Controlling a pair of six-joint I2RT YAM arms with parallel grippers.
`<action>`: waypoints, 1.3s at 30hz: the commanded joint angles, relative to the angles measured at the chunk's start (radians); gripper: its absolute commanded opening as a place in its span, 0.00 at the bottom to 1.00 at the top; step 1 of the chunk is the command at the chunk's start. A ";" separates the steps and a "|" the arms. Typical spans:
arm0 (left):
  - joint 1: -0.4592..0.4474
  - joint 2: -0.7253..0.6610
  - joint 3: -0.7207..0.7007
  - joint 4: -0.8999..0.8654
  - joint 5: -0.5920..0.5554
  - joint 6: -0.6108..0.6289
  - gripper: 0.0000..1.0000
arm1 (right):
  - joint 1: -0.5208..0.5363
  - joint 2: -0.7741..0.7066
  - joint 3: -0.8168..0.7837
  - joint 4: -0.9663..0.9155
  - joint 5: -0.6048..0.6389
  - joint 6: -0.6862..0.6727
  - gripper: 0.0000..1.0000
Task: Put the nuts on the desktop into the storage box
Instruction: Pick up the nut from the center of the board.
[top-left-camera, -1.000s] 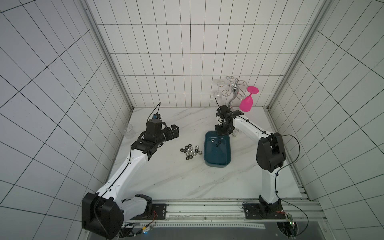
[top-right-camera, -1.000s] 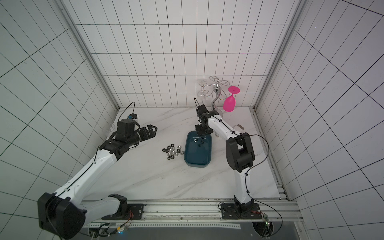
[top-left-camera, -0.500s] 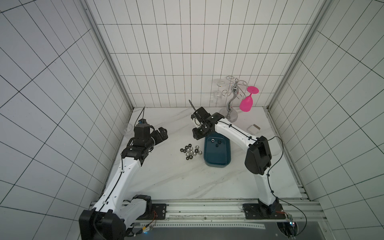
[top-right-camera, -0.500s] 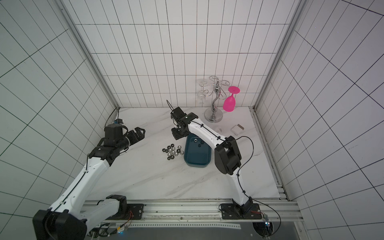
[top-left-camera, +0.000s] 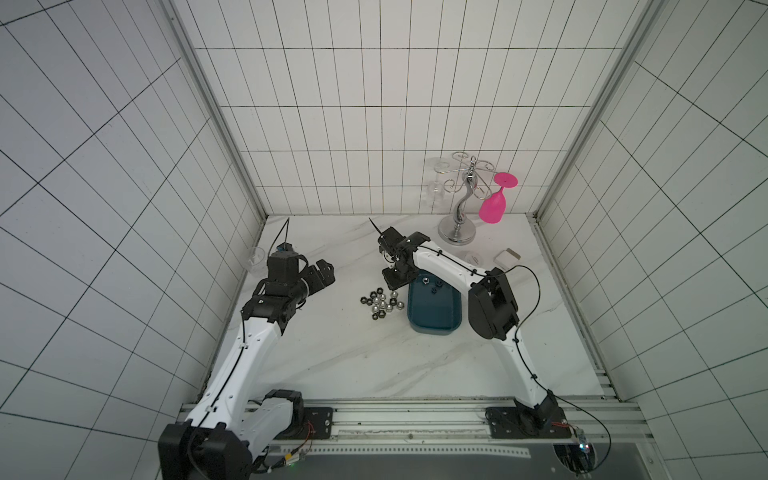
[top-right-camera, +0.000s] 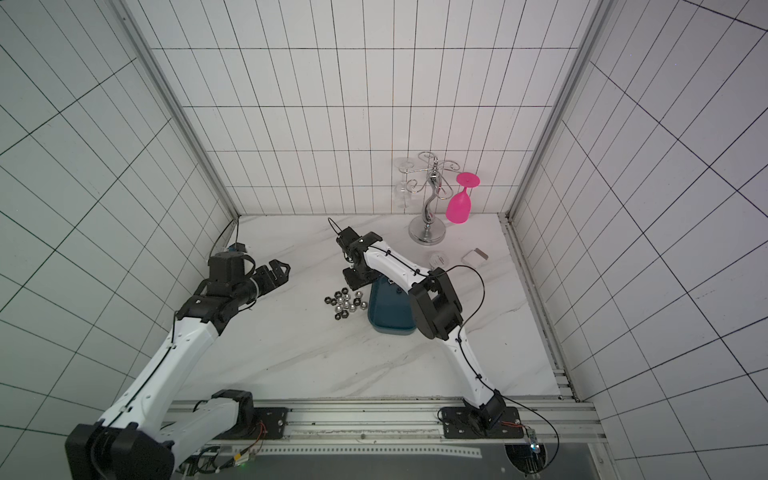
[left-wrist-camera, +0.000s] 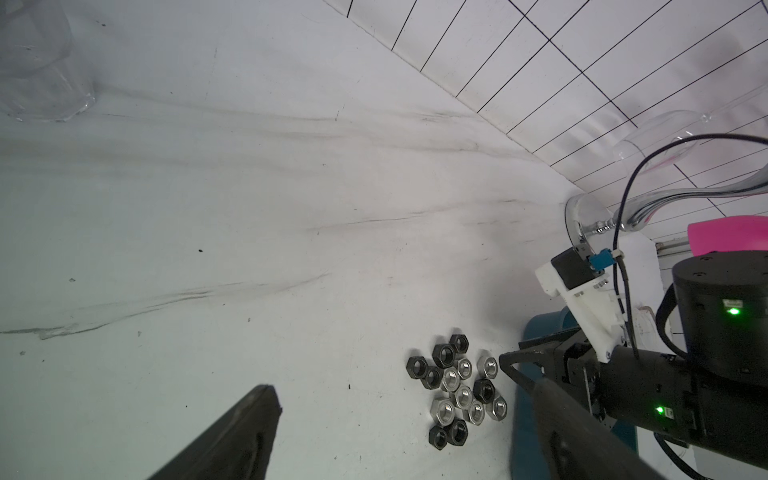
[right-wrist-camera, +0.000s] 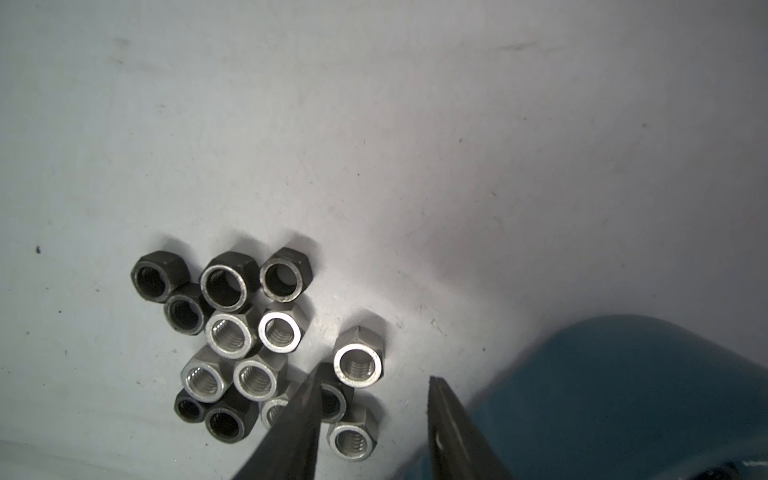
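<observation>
1. The nuts lie in one tight cluster on the desktop, near the centre of both top views and just left of the storage box. A few more nuts already sit at the box's upper end.
2. The right gripper hovers over the cluster's right edge, beside the box's upper-left corner. Its jaws stand partly apart and grip nothing. In the right wrist view, at lower centre, a silver nut shows in the gap, lying on the desktop.
3. The left gripper hangs at centre left of the top views, well apart from the nuts. Its jaws are spread wide and empty.
4. Each nut looks small, rigid and smooth, so it is probably dense for its size and apt to slip from the fingers or skid on the polished surface.
5. Most nuts touch their neighbours, so a descending finger would likely nudge several at once.
6. The silver nut stands a little apart from the rest. Pinching it across two opposite flats, low on its sides, seems the safest hold.
</observation>
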 joint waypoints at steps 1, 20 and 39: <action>0.006 -0.010 -0.005 0.002 0.003 0.020 0.99 | 0.017 0.043 0.015 -0.044 0.021 -0.010 0.45; 0.021 -0.025 -0.005 -0.015 0.000 0.042 0.99 | 0.036 0.112 0.064 -0.088 0.052 -0.019 0.35; 0.019 -0.022 0.022 0.008 0.119 0.053 0.98 | -0.114 -0.292 -0.114 0.054 0.013 0.064 0.24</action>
